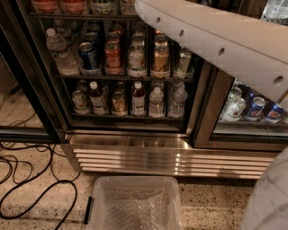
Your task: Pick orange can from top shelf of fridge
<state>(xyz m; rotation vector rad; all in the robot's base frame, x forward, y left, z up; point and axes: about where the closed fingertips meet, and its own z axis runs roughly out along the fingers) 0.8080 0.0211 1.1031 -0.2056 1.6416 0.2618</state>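
The fridge (130,148) fills the view, with glass doors, black frames and a ribbed steel base. The highest wire rack in view (81,16) runs along the top edge. Only the bottoms of orange-red containers (44,5) stand on it, so I cannot tell whether one is the orange can. My white arm (216,45) crosses from the right to the top edge in front of that rack. The gripper is out of view past the top edge.
Lower racks hold a red cola can (112,57), a blue can (88,56), a gold-bronze can (160,60) and water bottles (58,51). A clear plastic bin (132,206) sits on the floor in front. Black cables (31,193) lie at the left.
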